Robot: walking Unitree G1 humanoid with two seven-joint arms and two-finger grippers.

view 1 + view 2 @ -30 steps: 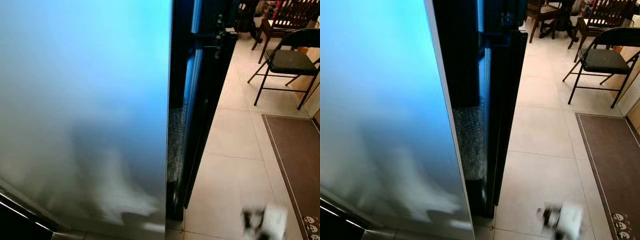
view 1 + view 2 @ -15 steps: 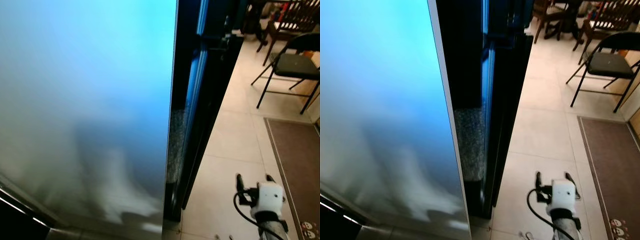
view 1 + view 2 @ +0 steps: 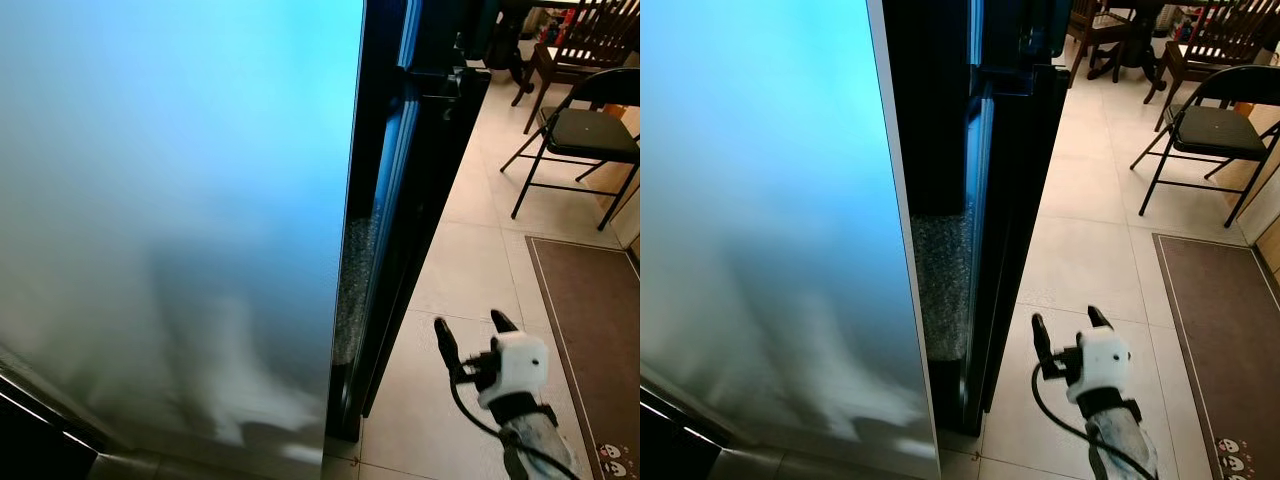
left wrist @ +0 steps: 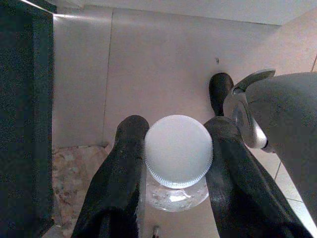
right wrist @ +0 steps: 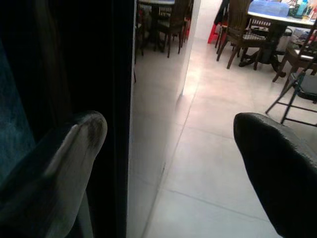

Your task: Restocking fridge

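Observation:
A tall black fridge (image 3: 425,150) stands ahead, with a wide pale blue glossy panel (image 3: 170,200) close on my left and a narrow dark gap between them. My right gripper (image 3: 470,325) is raised low at the right, just beside the fridge's black edge, open and empty. In the right wrist view its fingers (image 5: 81,136) are spread wide beside the dark fridge side. In the left wrist view my left gripper (image 4: 177,124) is shut on a clear bottle with a white cap (image 4: 178,148), held over the tiled floor.
A black folding chair (image 3: 580,130) stands on the pale tiles at the right. A brown mat (image 3: 590,320) lies along the right edge. Wooden chairs and a table (image 3: 1120,30) stand further back. Open tiled floor (image 3: 1090,260) runs beside the fridge.
My right gripper has risen from the bottom edge into view and moved left towards the fridge's edge. The camera has shifted slightly.

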